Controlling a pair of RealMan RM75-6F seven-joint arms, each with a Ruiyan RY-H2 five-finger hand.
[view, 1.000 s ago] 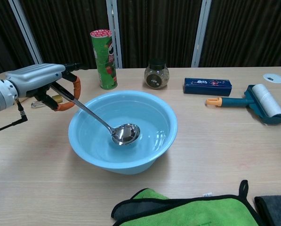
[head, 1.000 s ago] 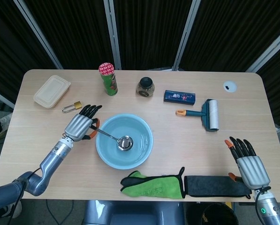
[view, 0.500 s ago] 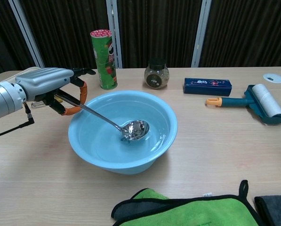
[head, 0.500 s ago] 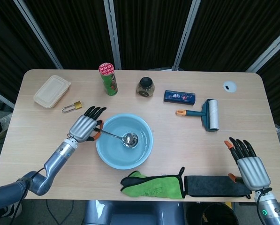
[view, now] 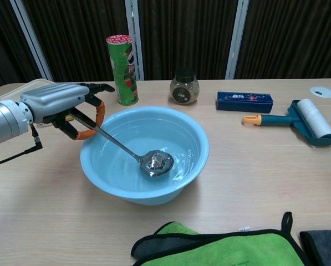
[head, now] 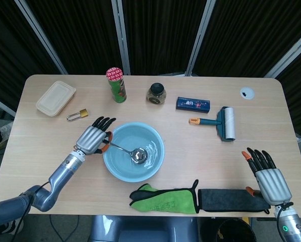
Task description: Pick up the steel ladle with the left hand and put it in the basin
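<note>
The steel ladle (head: 138,155) lies with its cup on the bottom of the light blue basin (head: 162,146), which sits at the table's middle. Its thin handle slants up over the basin's left rim into my left hand (head: 92,138). In the chest view the ladle (view: 157,162) has its handle pinched under my left hand (view: 60,100), beside the basin (view: 201,141); the other fingers stretch forward. My right hand (head: 267,174) hovers over the near right of the table, fingers spread, holding nothing. It does not show in the chest view.
Behind the basin stand a green can (head: 116,84), a jar (head: 156,93) and a blue box (head: 192,104). A lint roller (head: 223,122) lies right. A padlock (head: 77,115) and plastic container (head: 55,98) sit far left. A green cloth (head: 165,200) and dark towel (head: 231,200) lie in front.
My left hand has edged toward the basin. The ladle's cup slid rightward inside the basin, then sank lower onto its bottom.
</note>
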